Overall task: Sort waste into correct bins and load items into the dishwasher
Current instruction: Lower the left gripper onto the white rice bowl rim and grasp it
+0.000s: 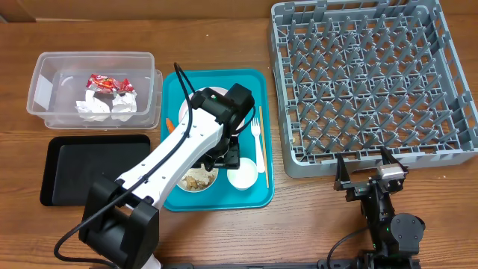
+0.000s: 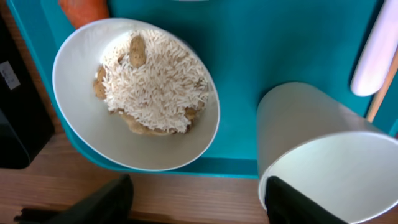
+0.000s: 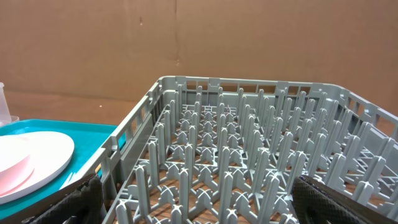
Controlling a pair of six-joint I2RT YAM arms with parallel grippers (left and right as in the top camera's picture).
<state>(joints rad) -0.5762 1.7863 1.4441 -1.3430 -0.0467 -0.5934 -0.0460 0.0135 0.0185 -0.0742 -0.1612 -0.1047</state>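
At front edge of teal tray (image 2: 273, 43), left gripper (image 2: 202, 208) parted by rice bowl (image 2: 78, 118) and cup (image 2: 298, 118), right gripper (image 1: 364, 161) wide.

No legible text is found in any view. Print is seen on the red wrapper (image 1: 108, 83) inside the clear tub (image 1: 142, 60), left of the teal tray (image 1: 254, 198), but it is too small to be read. A small white label (image 2: 9, 75) is carried on a black surface (image 2: 25, 137) beside the teal tray; its markings are blurred.
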